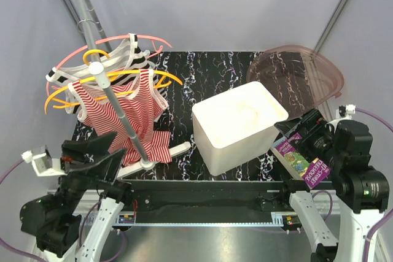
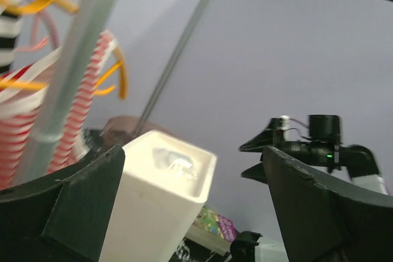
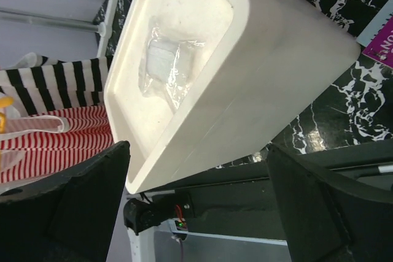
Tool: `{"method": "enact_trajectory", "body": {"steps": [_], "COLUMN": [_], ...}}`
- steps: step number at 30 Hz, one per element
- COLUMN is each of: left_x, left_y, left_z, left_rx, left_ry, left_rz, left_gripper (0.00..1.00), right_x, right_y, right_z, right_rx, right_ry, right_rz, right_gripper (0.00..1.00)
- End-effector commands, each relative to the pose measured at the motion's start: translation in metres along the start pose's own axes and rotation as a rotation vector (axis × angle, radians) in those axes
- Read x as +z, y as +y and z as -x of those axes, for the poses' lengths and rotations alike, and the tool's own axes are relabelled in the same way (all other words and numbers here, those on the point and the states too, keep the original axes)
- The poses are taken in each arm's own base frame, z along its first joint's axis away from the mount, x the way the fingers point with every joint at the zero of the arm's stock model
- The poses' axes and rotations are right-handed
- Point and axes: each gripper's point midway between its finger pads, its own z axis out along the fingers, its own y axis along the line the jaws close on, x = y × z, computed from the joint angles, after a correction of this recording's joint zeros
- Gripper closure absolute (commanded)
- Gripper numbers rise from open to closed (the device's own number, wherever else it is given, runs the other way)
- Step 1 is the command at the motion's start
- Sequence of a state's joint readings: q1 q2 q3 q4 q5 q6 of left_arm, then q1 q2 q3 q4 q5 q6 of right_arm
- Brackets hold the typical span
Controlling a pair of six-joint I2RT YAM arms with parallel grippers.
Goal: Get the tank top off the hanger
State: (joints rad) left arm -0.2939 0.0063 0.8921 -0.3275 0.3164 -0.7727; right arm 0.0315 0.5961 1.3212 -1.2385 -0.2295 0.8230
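Reaching for the red-and-white striped tank top [image 1: 120,108] looks to be the step in hand. The left gripper [image 2: 193,154] has its jaws spread wide with nothing between them. The garment hangs just ahead of it and above, on a yellow hanger [image 1: 169,78] hooked to the grey rack pole [image 1: 132,136]. The right gripper [image 3: 198,150] is likewise spread and empty, with the white plastic bin [image 1: 233,151] directly before it.

A good move would pinch one shoulder strap near the hanger's arm and slide it off the tip. Tugging the hem might drag the hanger or rock the rack. The cloth looks soft, limp and stretchy. The hanger is thin, smooth, curved plastic, and the pole is rigid and round. Beyond the tank top hangs a black-and-white striped top [image 1: 132,53], best left alone.
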Motion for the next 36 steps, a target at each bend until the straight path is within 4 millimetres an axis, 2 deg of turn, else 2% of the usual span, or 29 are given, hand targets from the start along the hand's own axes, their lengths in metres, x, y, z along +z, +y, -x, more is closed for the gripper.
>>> {"method": "enact_trajectory", "body": {"steps": [1, 2, 3, 4, 5, 6, 8, 10, 12, 15, 16, 18, 19, 20, 21, 22, 23, 24, 25, 27, 28, 30, 31, 32, 34, 36], "left_x": [-0.047, -0.048, -0.052, -0.058, -0.059, -0.061, -0.068, -0.062, -0.055, -0.055, -0.055, -0.056, -0.062, -0.065, -0.067, -0.067, -0.068, -0.068, -0.068, -0.066, -0.065, -0.061, -0.059, -0.057, -0.052, -0.049], "left_y": [0.036, 0.051, 0.052, 0.066, 0.076, 0.075, 0.078, 0.082, 0.076, 0.074, 0.073, 0.075, 0.084, 0.087, 0.087, 0.089, 0.084, 0.084, 0.085, 0.081, 0.080, 0.078, 0.075, 0.074, 0.065, 0.056], "left_z": [-0.009, -0.004, -0.001, -0.008, -0.009, -0.006, -0.013, -0.023, -0.033, -0.040, -0.039, -0.040, -0.039, -0.038, -0.032, -0.027, -0.017, -0.013, -0.010, -0.007, -0.008, -0.010, -0.013, -0.014, -0.013, -0.006], "left_rx": [-0.065, -0.087, -0.106, -0.132, -0.134, -0.133, -0.127, -0.154, -0.203, -0.279, -0.282, -0.267, -0.260, -0.255, -0.247, -0.223, -0.213, -0.203, -0.184, -0.183, -0.199, -0.215, -0.227, -0.234, -0.234, -0.225], "left_ry": [-0.036, -0.061, -0.066, -0.043, -0.038, -0.033, 0.016, 0.107, 0.193, 0.226, 0.222, 0.236, 0.224, 0.222, 0.208, 0.192, 0.170, 0.159, 0.158, 0.156, 0.164, 0.176, 0.192, 0.199, 0.208, 0.193], "left_rz": [0.260, 0.351, 0.387, 0.470, 0.534, 0.554, 0.592, 0.619, 0.591, 0.586, 0.570, 0.556, 0.605, 0.620, 0.625, 0.635, 0.622, 0.621, 0.628, 0.620, 0.613, 0.609, 0.596, 0.588, 0.537, 0.489], "left_gripper": [0.01, 0.01, 0.01, 0.01, 0.01, 0.01, 0.01, 0.01, 0.01, 0.01, 0.01, 0.01, 0.01, 0.01, 0.01, 0.01, 0.01, 0.01, 0.01, 0.01, 0.01, 0.01, 0.01, 0.01, 0.01, 0.01], "right_x": [0.008, 0.013, 0.011, 0.012, 0.014, 0.015, 0.026, 0.032, 0.039, 0.049, 0.061, 0.062, 0.079, 0.078, 0.076, 0.094, 0.088, 0.085, 0.091, 0.091, 0.102, 0.098, 0.112, 0.105, 0.112, 0.109], "right_y": [-0.001, 0.007, 0.022, 0.042, 0.052, 0.060, 0.075, 0.089, 0.104, 0.131, 0.137, 0.163, 0.171, 0.188, 0.204, 0.211, 0.229, 0.242, 0.258, 0.276, 0.282, 0.299, 0.302, 0.312, 0.325, 0.333], "right_z": [0.001, 0.002, -0.004, 0.002, 0.004, 0.006, 0.021, 0.029, 0.037, 0.047, 0.048, 0.037, 0.032, 0.030, 0.012, 0.001, 0.002, -0.012, -0.017, -0.034, -0.052, -0.059, -0.073, -0.072, -0.080, -0.090], "right_rx": [-0.129, -0.151, -0.205, -0.252, -0.277, -0.291, -0.318, -0.350, -0.371, -0.409, -0.416, -0.475, -0.492, -0.536, -0.578, -0.600, -0.646, -0.685, -0.717, -0.821, -0.860, -0.940, -0.954, -0.979, -1.002, -1.013], "right_ry": [0.070, 0.091, 0.137, 0.120, 0.124, 0.122, 0.106, 0.104, 0.111, 0.114, 0.130, 0.148, 0.179, 0.165, 0.210, 0.257, 0.240, 0.266, 0.276, 0.292, 0.330, 0.317, 0.356, 0.342, 0.343, 0.380], "right_rz": [-0.029, 0.001, 0.089, 0.185, 0.236, 0.274, 0.302, 0.340, 0.386, 0.463, 0.466, 0.519, 0.512, 0.541, 0.589, 0.591, 0.642, 0.688, 0.723, 0.809, 0.832, 0.920, 0.931, 0.983, 1.027, 1.099], "right_gripper": [0.00, 0.00, 0.00, 0.00, 0.00, 0.01, 0.00, 0.00, 0.00, 0.01, 0.02, 0.02, 0.03, 0.03, 0.03, 0.03, 0.03, 0.03, 0.03, 0.02, 0.02, 0.01, 0.01, 0.01, 0.02, 0.04]}}
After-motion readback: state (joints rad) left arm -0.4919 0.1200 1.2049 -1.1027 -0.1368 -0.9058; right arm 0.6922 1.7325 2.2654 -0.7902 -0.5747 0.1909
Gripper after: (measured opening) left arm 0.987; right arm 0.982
